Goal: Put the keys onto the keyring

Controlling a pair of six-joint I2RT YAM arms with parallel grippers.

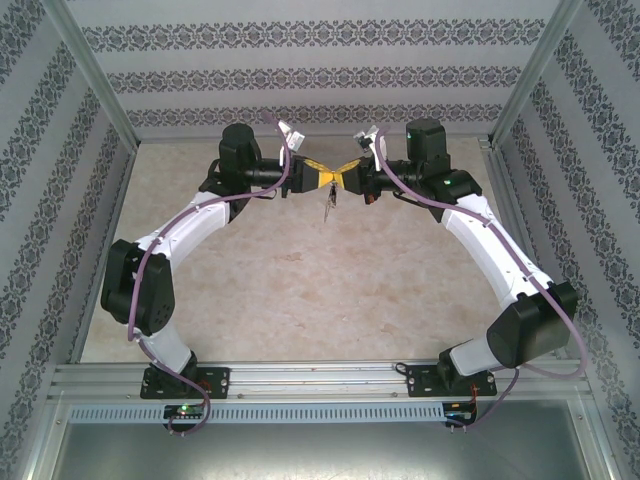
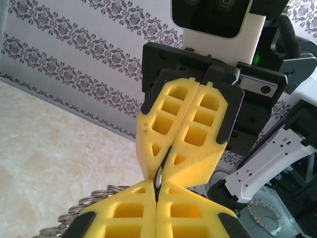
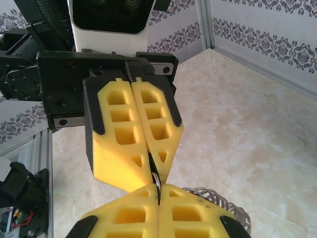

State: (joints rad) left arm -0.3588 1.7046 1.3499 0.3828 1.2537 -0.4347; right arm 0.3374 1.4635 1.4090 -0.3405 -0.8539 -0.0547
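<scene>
My left gripper [image 1: 318,178] and right gripper [image 1: 346,178] meet tip to tip above the far middle of the table. Both pairs of yellow fingers are shut on one thin grey metal edge of the keyring [image 2: 160,179], which bridges the two tips. In the left wrist view my own left gripper [image 2: 157,194] is at the bottom, and the keyring's row of small rings [image 2: 94,203] pokes out at its left. In the right wrist view my right gripper [image 3: 158,194] pinches the same edge of the keyring [image 3: 156,178]. A small dark thing [image 1: 328,206] dangles under the tips, too small to name. The keys are hidden.
The marble-patterned table [image 1: 300,290] lies below both arms. Patterned walls [image 1: 320,70] close off the back and both sides, with metal posts at the corners. An aluminium rail [image 1: 320,378] carrying both arm bases runs along the near edge.
</scene>
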